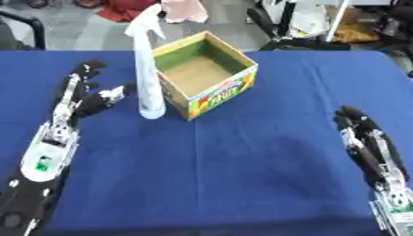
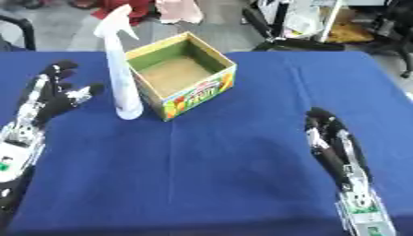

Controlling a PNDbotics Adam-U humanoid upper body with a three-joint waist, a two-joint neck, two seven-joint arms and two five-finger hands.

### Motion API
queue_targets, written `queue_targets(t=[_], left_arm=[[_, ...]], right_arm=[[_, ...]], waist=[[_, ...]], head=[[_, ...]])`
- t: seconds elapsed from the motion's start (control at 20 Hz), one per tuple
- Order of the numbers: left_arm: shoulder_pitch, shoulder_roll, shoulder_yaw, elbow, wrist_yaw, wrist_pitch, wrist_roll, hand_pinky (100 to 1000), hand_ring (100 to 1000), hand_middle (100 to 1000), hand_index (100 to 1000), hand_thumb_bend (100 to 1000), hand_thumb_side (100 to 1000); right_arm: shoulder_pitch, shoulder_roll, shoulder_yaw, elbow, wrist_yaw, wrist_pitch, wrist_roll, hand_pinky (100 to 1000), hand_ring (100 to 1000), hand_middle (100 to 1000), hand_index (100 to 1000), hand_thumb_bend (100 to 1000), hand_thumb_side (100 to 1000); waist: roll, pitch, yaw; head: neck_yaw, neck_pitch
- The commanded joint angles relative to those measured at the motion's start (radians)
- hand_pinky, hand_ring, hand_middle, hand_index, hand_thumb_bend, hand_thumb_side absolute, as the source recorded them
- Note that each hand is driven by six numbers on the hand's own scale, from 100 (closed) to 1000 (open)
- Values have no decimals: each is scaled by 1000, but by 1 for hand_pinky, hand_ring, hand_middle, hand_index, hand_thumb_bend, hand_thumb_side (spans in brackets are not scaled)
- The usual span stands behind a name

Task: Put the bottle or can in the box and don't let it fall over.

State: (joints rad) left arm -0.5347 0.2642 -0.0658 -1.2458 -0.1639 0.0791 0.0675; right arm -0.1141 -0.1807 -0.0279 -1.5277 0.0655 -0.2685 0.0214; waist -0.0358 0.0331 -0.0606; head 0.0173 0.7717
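A tall white spray bottle (image 1: 148, 69) stands upright on the blue table, touching or nearly touching the left side of an open cardboard box (image 1: 206, 73) with a green inner rim and a colourful printed front. The box is empty inside. My left hand (image 1: 80, 94) hovers open to the left of the bottle, fingers straight and thumb pointing toward it, a short gap away. At the lower right, far from both, my right hand (image 1: 367, 138) hovers open with fingers pointing up the table.
The blue tablecloth (image 1: 242, 175) covers the whole work surface. Beyond its far edge are a pink cloth (image 1: 184, 10), a red item (image 1: 121, 9) and dark chair or stand legs (image 1: 278, 27) on the grey floor.
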Motion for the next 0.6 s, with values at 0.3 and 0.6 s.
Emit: queue_targets(t=[0.3,0.6], left_arm=[[-124,-28,-24,170,-69,-34,24,868,923,926,806,875,446],[-167,-48,-29,245,-115,-37,63,866,919,922,795,843,428]], right_arm=[[-10,-14,7,-12,-8,-2,9,903,846,790,870,100,580],[-11,-14,12,-10,-11,-3,14,903,846,790,870,100,580]], waist=[[-6,-16,-22],[-6,-14,-40]], head=[[15,-2],[23,-2]])
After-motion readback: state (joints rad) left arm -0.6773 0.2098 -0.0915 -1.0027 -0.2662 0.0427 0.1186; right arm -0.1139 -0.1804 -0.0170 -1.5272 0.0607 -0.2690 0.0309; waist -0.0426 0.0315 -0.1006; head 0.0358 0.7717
